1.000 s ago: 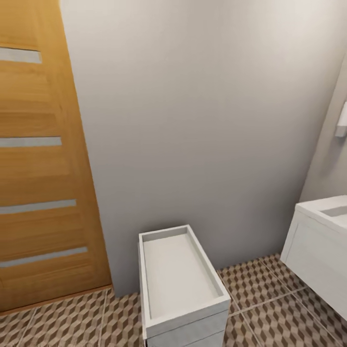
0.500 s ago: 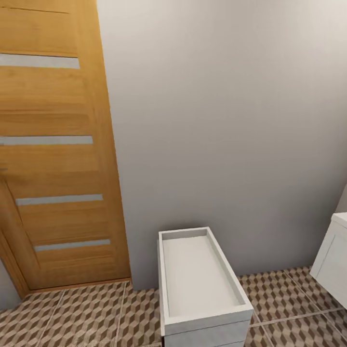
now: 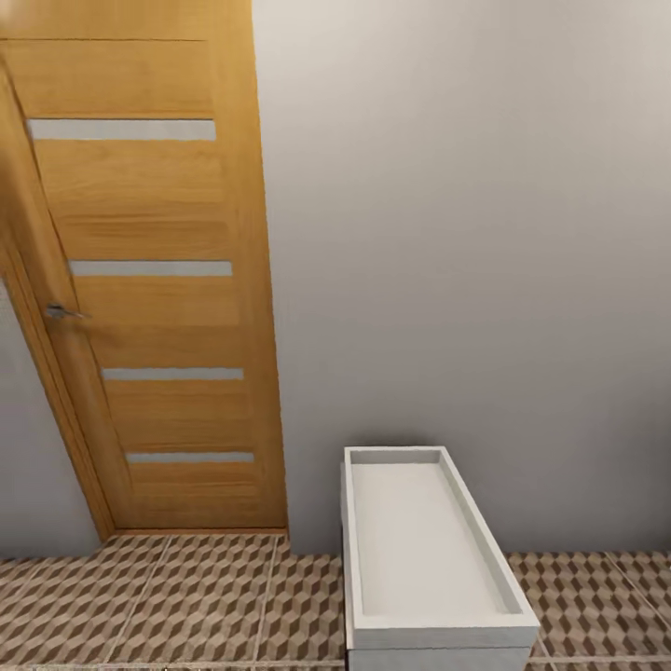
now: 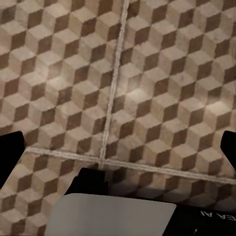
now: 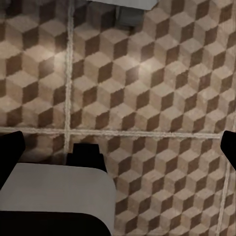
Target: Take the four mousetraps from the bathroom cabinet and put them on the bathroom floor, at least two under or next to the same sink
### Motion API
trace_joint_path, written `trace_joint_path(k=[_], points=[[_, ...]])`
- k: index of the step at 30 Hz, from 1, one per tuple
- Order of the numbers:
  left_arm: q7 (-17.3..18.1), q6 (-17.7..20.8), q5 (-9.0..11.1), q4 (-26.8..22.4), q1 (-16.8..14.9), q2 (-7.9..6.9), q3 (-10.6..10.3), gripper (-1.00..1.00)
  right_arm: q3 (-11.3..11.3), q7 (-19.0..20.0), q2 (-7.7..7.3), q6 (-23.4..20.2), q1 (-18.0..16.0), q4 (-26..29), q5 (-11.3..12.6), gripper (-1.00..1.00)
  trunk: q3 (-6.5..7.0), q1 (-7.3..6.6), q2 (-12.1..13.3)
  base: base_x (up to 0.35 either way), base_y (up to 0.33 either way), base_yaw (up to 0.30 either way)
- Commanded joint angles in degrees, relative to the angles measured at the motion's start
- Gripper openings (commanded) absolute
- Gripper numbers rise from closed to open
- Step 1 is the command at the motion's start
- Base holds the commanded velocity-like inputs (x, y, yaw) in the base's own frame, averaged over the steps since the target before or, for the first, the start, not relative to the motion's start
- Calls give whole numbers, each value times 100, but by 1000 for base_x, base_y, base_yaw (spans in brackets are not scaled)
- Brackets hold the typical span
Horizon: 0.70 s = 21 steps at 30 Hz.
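bathroom floor (image 4: 147, 88) under both open grippers, L (image 4: 118, 147), R (image 5: 118, 147)

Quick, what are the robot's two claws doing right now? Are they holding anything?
Left claw: open, holding nothing, over the patterned floor.
Right claw: open, holding nothing, over the same floor.

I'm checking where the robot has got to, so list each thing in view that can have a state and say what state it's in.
Wooden door: shut, its handle at the left edge.
White tray-topped unit: upright against the wall, nothing in its top.
Bathroom floor: bare patterned tiles where it shows, no mousetrap on it.
Left gripper: open, fingertips wide apart above the floor tiles.
Right gripper: open, fingertips wide apart above the floor tiles.
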<state>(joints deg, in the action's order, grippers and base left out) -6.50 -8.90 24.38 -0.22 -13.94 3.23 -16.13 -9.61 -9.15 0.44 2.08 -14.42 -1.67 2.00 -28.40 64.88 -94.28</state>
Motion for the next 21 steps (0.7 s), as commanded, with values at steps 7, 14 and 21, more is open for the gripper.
trace_joint_path(k=[7, 14, 21], points=[[-25, -15, 51, 4, -4, 2, -48, 100, -41, -22, -2, 21, -8, -19, 20, 100, -6, 0, -3, 0, 0, 285], [-27, -15, 54, 5, -4, 2, -48, 100, -41, -23, -1, 20, -8, -18, 20, 100, -6, 0, -3, 0, 0, 285], [-27, -15, 57, 6, -4, 2, -48, 100, -41, -18, 0, 20, -8, -18, 20, 100, -6, 0, -3, 0, 0, 285]])
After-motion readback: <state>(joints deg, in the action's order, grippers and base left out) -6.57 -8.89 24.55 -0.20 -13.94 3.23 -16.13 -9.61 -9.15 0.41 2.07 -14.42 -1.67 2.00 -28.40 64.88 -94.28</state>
